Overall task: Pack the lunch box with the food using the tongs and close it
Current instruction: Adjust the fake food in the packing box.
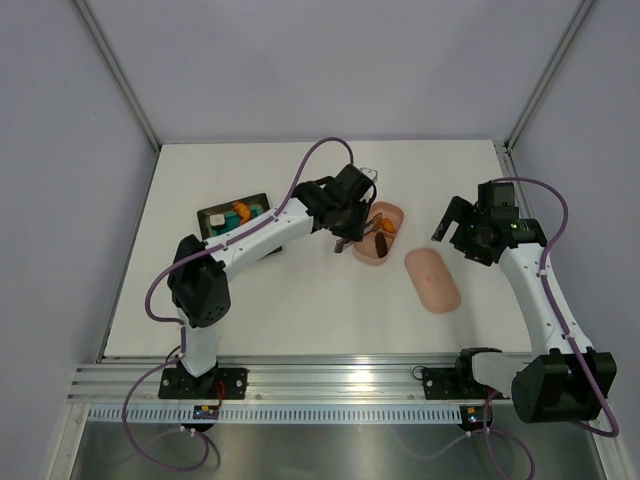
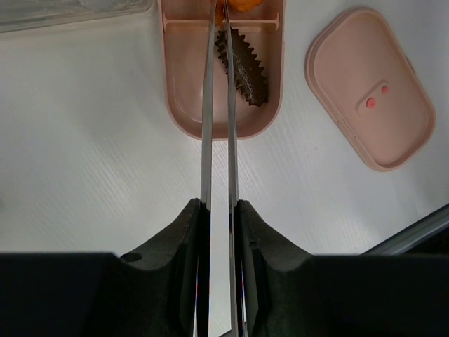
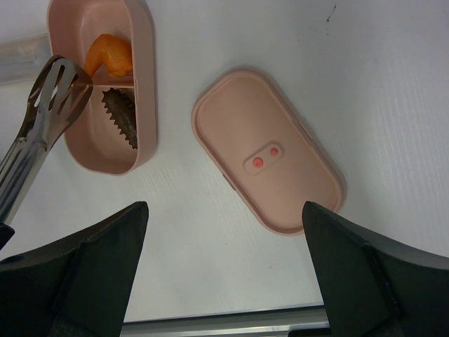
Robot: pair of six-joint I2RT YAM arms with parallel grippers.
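The pink lunch box point(image 1: 395, 212) lies open in the middle of the table, with its lid point(image 1: 432, 280) flat on the table to the right. My left gripper point(image 2: 219, 203) is shut on the silvery tongs point(image 2: 208, 105), squeezing their arms nearly together. The tong tips point(image 3: 62, 78) hang over the box point(image 2: 184, 77) at its divider, beside an orange food piece point(image 3: 109, 55); whether they touch it I cannot tell. A dark brown ridged piece point(image 2: 243, 67) lies in the near compartment. My right gripper point(image 3: 224, 210) is open above the table, just short of the lid point(image 3: 266, 147).
A dark tray point(image 1: 235, 215) with a teal mat and more small food stands left of the box. A pale translucent case point(image 2: 70, 10) lies to the left of the box. The metal rail point(image 1: 320, 375) runs along the near table edge.
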